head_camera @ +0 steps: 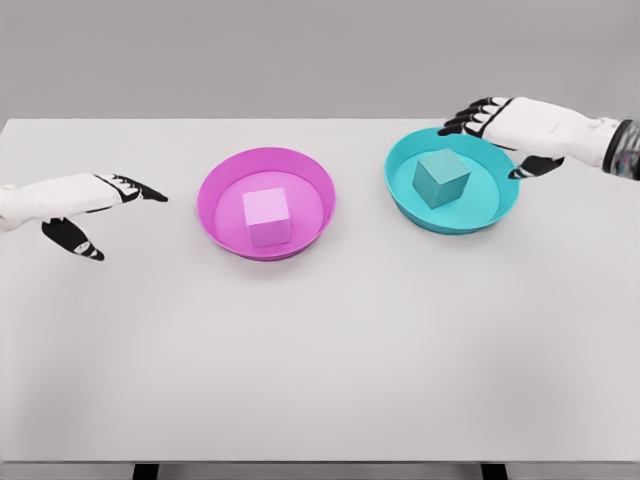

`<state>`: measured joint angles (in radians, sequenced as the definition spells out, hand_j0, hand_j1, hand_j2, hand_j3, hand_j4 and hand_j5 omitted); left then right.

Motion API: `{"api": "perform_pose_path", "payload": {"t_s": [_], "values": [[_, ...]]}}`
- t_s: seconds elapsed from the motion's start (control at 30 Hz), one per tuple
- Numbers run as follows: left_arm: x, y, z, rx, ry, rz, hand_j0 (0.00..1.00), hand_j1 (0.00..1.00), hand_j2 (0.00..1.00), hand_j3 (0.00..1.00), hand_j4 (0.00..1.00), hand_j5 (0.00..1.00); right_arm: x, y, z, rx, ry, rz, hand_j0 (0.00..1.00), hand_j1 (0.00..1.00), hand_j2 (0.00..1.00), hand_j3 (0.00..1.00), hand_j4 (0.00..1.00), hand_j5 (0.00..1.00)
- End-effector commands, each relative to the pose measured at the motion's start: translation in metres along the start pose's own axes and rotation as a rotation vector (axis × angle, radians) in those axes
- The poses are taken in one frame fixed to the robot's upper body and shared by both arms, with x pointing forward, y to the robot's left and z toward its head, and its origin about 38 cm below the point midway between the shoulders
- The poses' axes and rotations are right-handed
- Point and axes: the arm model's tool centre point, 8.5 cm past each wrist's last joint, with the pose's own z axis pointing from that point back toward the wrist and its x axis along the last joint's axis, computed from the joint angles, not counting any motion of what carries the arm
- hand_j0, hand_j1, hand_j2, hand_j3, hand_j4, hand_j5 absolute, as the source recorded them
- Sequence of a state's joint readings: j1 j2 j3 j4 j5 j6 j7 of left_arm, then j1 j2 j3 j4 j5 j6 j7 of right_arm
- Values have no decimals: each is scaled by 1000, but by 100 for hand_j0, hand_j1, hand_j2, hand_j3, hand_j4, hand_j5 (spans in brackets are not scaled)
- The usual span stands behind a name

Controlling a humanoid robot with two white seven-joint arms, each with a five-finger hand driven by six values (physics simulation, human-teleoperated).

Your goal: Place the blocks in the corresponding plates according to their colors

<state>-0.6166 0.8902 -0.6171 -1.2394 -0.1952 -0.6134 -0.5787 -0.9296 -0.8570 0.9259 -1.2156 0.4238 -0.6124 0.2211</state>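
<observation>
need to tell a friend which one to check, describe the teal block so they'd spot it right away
On the white table sit two shallow round plates side by side. Take the teal plate, the one on the right, beneath the right hand. The teal block is the cube lying inside it, matching its plate, unlike the pink block in the pink plate.

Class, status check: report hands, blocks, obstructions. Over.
Left hand open, left of pink plate. Right hand open at teal plate rim. Pink block and teal block in matching plates. Nothing in the way.
</observation>
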Motion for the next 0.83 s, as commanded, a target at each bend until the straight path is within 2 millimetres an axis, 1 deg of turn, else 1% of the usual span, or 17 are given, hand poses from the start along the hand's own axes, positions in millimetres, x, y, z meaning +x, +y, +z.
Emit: {"api": "perform_pose_path", "payload": {"t_s": [0.0,0.07,0.13,0.17,0.2,0.53,0.8], "values": [[0,1,1,4,0,5,100,100,100,100,100,100,1,-26,20,-52,4,45,100,100,100,100,100,100],[0,1,1,5,0,4,100,100,100,100,100,100,2,-27,35,-58,13,56,100,100,100,100,100,100],[0,1,1,5,0,4,100,100,100,100,100,100,7,-19,49,-67,17,50,100,100,100,100,100,100],[0,1,1,4,0,5,100,100,100,100,100,100,7,-18,54,-65,19,50,100,100,100,100,100,100],[0,1,1,4,0,5,100,100,100,100,100,100,8,-11,56,-57,22,41,100,100,100,100,100,100],[0,1,1,4,0,5,100,100,100,100,100,100,10,-1,57,-38,20,26,100,100,100,100,100,100],[-1,0,1,4,3,7,100,100,100,100,100,100,10,2,56,-35,18,21,100,100,100,100,100,100]]}}
